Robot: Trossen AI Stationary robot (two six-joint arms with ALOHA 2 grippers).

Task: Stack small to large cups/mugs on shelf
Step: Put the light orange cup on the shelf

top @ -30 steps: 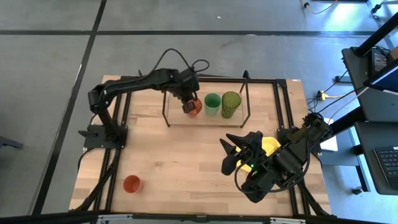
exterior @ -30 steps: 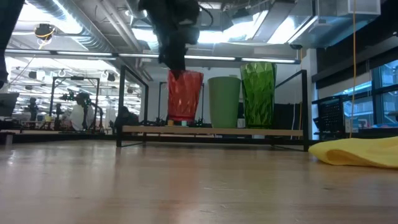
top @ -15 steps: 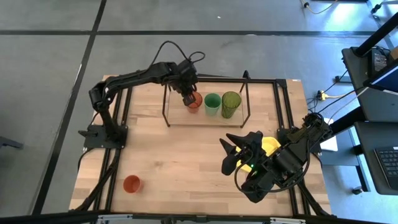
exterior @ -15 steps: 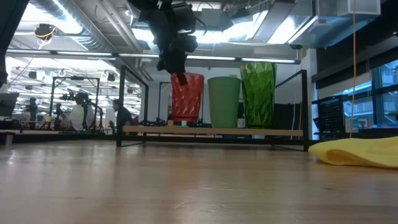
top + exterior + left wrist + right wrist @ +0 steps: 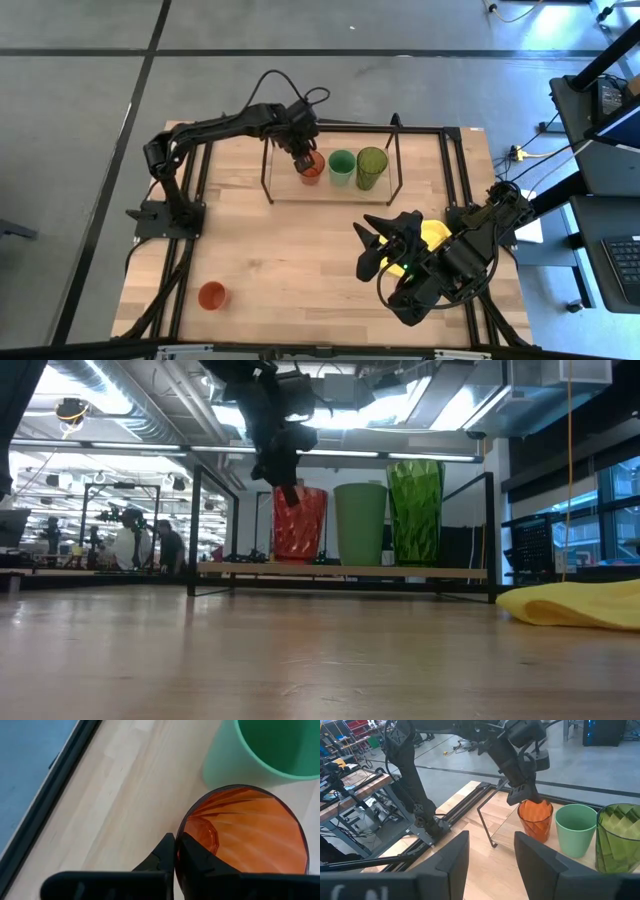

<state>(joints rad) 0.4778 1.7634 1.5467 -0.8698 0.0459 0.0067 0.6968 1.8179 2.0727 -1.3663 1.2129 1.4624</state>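
A translucent orange-brown cup (image 5: 311, 170) stands on the shelf's wooden board (image 5: 285, 192), left of a bright green cup (image 5: 342, 166) and a taller olive-green cup (image 5: 371, 167). All three show in a row in the low view, the orange-brown cup (image 5: 300, 525) at the left. My left gripper (image 5: 303, 158) is above the orange-brown cup, shut on it. An orange-red cup (image 5: 211, 295) stands on the table near its near left corner. My right gripper (image 5: 385, 245) is open and empty above the table's near right part. My left gripper pinches the orange-brown cup's rim (image 5: 181, 832) on the side away from the green cup, one finger inside the cup and one outside. The fingers come from above, slanting down. The cup stands upright, its base at the shelf board (image 5: 340, 571).
A yellow cloth (image 5: 435, 235) lies on the table by my right arm; it also shows in the low view (image 5: 570, 605). The shelf's thin black frame (image 5: 267, 175) rises around the cups. Bare board lies left of the orange-brown cup. A person (image 5: 170, 550) is in the room behind.
My left gripper has gone down and a little toward the green cup, still shut on the orange-brown cup. The cup has come down with it and now stands upright on the shelf board beside the green cup.
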